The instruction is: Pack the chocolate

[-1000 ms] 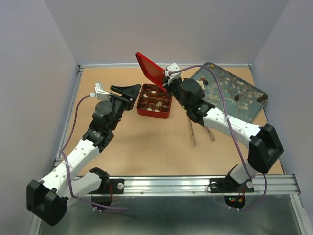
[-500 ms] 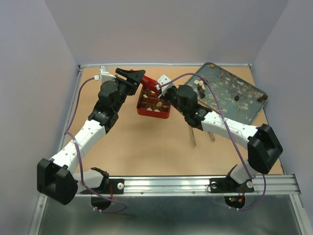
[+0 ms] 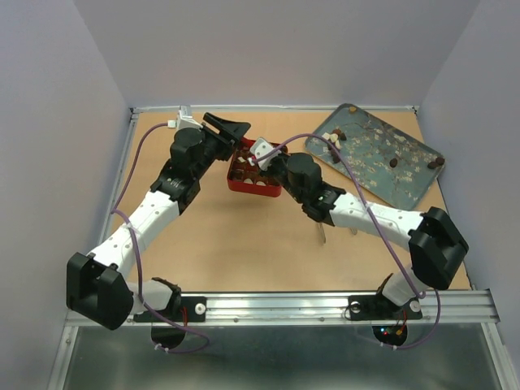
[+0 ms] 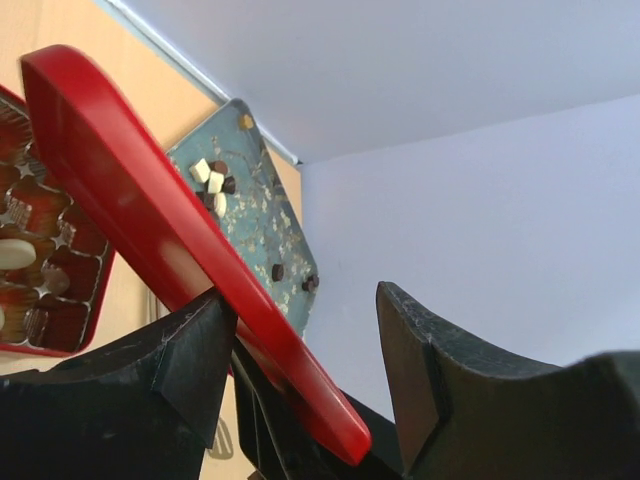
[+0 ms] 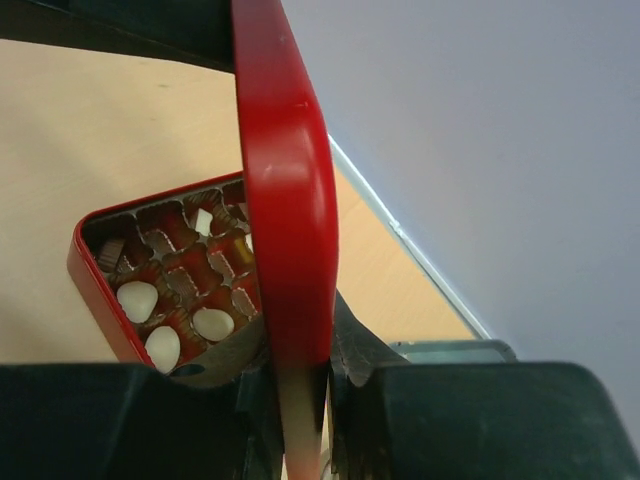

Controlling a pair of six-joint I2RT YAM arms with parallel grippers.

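Observation:
The chocolate (image 5: 137, 298) fills cells of the open red gridded box (image 3: 258, 188), cream and brown pieces together. More chocolate (image 3: 335, 140) lies loose on the teal floral tray (image 3: 378, 158). My right gripper (image 5: 300, 375) is shut on the edge of the box's red lid (image 5: 285, 200) and holds it tilted above the box. My left gripper (image 4: 302, 295) is open at the box's back left. The lid (image 4: 150, 210) passes between its fingers and rests close against the left one (image 4: 185, 350).
Metal tongs (image 3: 322, 233) lie on the table under my right forearm, mostly hidden by it. The tray sits at the back right, and a raised metal frame (image 3: 130, 154) borders the table.
My left arm swung from the box's left up to its back corner and opened a little wider around the lid. My right gripper lowered the lid over the box.

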